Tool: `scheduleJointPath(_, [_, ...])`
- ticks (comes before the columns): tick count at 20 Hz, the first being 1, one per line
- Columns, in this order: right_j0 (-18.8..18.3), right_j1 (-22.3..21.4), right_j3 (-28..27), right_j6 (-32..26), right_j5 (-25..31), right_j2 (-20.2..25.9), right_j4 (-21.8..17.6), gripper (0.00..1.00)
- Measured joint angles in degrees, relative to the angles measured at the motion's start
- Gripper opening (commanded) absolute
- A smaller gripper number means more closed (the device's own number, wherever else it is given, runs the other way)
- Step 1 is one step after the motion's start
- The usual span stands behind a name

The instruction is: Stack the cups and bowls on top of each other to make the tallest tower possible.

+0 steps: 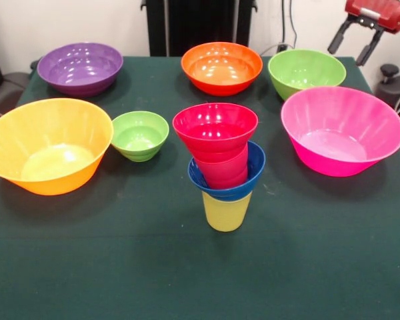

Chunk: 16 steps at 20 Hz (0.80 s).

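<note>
**Four-piece tower standing at centre frame, gripper moving at upper right**

From my station I see the tower [223,170] just below the middle of the frame: a translucent yellow ribbed plastic cup [227,212] at the base, a small glossy blue bowl [235,185] seated on its rim, a red ribbed cup [221,168] standing in that bowl, and a small round red bowl [215,128] on top. The upper pieces lean slightly to the left.

The gripper [355,45] hangs in the upper right corner, well apart from the stack, its two black fingers spread and holding nothing.

Across the dark green tablecloth [120,267] the other glossy bowls sit loose: medium purple [80,68] upper left, medium orange [221,67] top centre, medium green [307,72] upper right, large pink [342,130] at right, large orange-yellow [48,145] at left, and small green [140,135] just beside it.
</note>
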Motion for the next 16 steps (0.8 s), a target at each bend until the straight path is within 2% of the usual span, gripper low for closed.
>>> scheduleJointPath(9, [2.8,2.7,0.4,0.0,-2.9,2.2,2.7,1.0])
scheduleJointPath(16, [2.1,3.0,1.3,0.0,-5.7,4.7,2.8,1.0])
